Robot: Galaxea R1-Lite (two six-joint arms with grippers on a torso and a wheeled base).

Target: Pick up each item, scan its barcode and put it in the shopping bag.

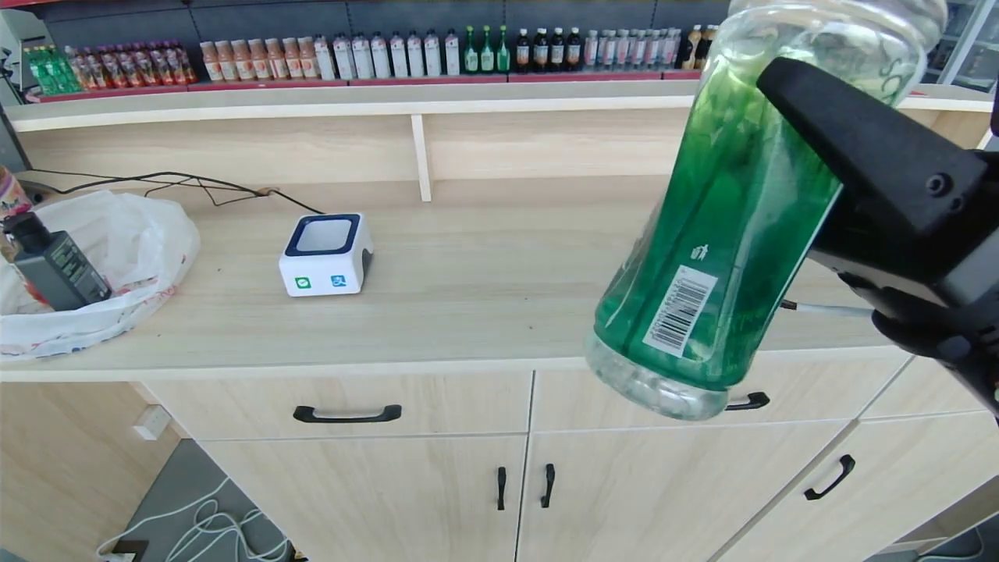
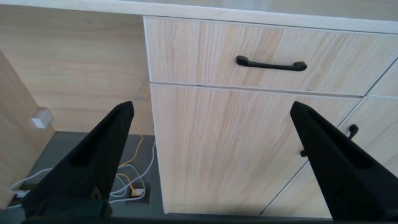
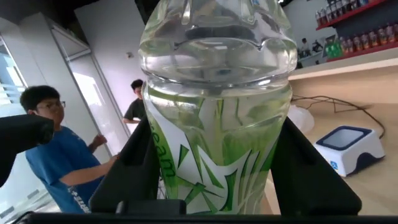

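**Progress of the task.** A clear bottle with a green label (image 1: 726,234) is held in the air near the camera, over the right part of the counter (image 1: 484,297) and its front edge. The right gripper (image 3: 219,180) is clamped on its body, one black finger on each side. The bottle has been picked up but, by its position, probably not yet scanned. It is well apart from the scanner (image 1: 326,254), a small white box with a dark-rimmed window that stands left of the counter's centre. The shopping bag (image 1: 148,234) lies at the counter's left end. It already holds a dark grey container (image 1: 55,265), so at least one item appears done. Scanning and bagging remain for the bottle.

**Orientation.** The bottle's long axis is tilted. One clear end is low and to the left, and the other rises to the upper right. The barcode (image 1: 679,311) sits near the lower end and faces the head camera, not the scanner window.

**Other arm.** The left gripper (image 2: 211,107) is held above counter level before the cabinet fronts (image 2: 205,56), its fingers spread wide and holding nothing.
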